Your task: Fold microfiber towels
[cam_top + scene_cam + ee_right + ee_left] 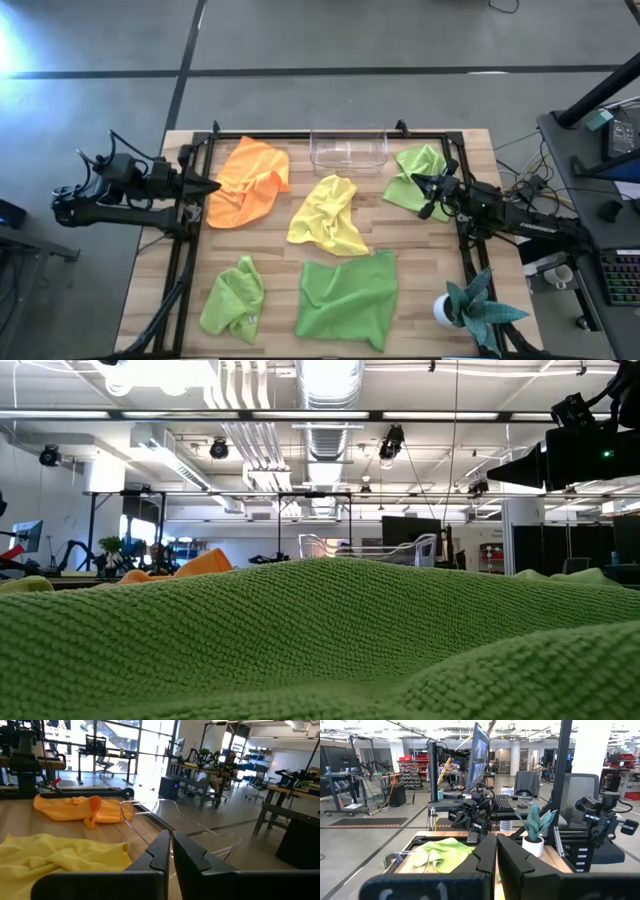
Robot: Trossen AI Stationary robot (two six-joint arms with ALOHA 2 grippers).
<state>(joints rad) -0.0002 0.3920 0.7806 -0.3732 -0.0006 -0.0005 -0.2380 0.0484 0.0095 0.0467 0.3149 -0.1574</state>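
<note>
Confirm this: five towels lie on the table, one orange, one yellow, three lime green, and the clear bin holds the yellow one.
Not quite. In the high view the clear bin is empty; the yellow towel lies on the table just in front of it. The rest is right.

Your two arms are dark, near-black, built of blocky jointed segments with black cables looping along them; the left tool [496, 857] ends in two matte black angular fingers with stepped inner faces; the right tool [171, 851] has the same wedge-shaped black fingers; small white lettering marks the right arm's forearm in the high view.
</note>
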